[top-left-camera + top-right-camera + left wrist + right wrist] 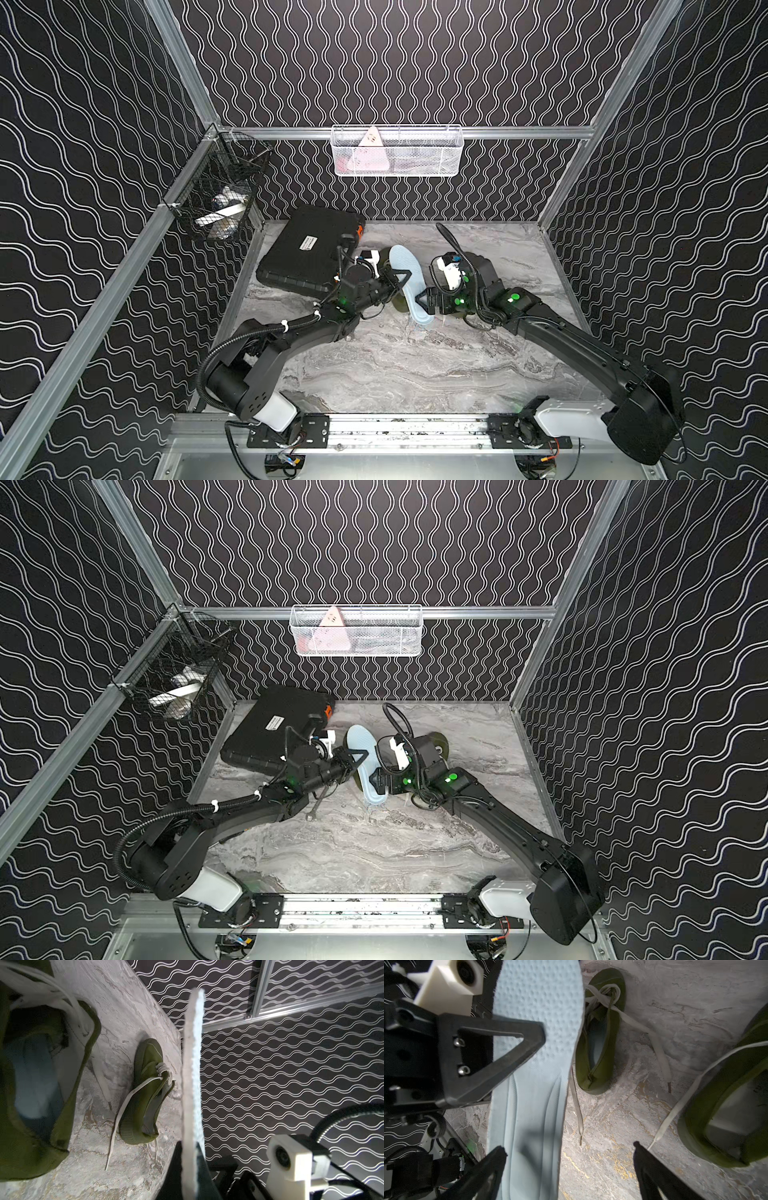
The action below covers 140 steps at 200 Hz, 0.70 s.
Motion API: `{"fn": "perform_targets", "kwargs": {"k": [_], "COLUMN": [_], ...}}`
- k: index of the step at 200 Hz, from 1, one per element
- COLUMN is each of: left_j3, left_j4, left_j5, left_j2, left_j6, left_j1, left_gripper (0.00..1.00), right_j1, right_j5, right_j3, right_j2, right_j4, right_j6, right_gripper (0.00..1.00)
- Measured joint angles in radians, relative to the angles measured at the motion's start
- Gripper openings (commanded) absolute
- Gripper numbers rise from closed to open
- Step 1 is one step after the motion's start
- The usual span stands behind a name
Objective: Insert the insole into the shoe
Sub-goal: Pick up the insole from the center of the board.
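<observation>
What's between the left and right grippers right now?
The light blue insole, pinched by the shut left gripper; the open right gripper sits by its heel end. Both top views show this.

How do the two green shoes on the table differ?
The left-side shoe already holds a light blue insole; the right-side shoe shows a bare grey inside. The left-side shoe lies partly under the held insole; the right-side shoe, partly under the right arm. Both are olive green with pale laces.

Pale blue insole [411, 266], olive shoe [148, 1055], grey marbled table [415, 374]
</observation>
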Motion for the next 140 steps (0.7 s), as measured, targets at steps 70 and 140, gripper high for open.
{"fn": "perform_targets", "kwargs": {"k": [70,140], "left_j3": [0.019,0.024], "left_j4": [0.255,0.434], "left_j5": [0.028,0.046], "left_j2": [0.177,0.182], "left_j6": [-0.175,-0.229], "left_j1": [0.002,0.000], "left_gripper": [0.00,0.00], "right_j1": [-0.006,-0.033], "right_j5": [-0.095,-0.049], "right_j3": [-0.028,-0.047], "right_j2": [-0.013,-0.014], "right_j4": [0.173,0.186], "right_j6": [0.145,0.186], "right_gripper": [0.61,0.70]}}
